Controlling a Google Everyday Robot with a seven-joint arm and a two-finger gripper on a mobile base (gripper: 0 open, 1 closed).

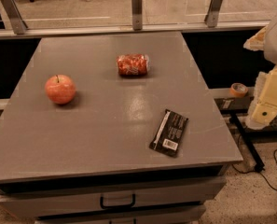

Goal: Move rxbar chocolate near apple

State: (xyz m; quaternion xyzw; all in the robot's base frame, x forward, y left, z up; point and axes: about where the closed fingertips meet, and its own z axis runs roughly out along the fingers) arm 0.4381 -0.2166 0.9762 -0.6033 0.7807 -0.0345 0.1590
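Note:
The rxbar chocolate (169, 132) is a flat black wrapper with a white stripe and a barcode label. It lies on the grey table (105, 125) near the front right corner. The apple (60, 89) is round and red-orange with a short dark stem, and stands on the left side of the table, far from the bar. My gripper (265, 107) is at the end of the cream-coloured arm at the right edge of the view. It is off the table's right side, to the right of the bar and clear of it.
An orange-red shiny can (133, 64) lies on its side at the back middle of the table. A glass railing with metal posts (137, 8) runs behind the table. A roll of tape (238, 89) sits on a ledge at the right. A drawer handle (117, 202) is below the front edge.

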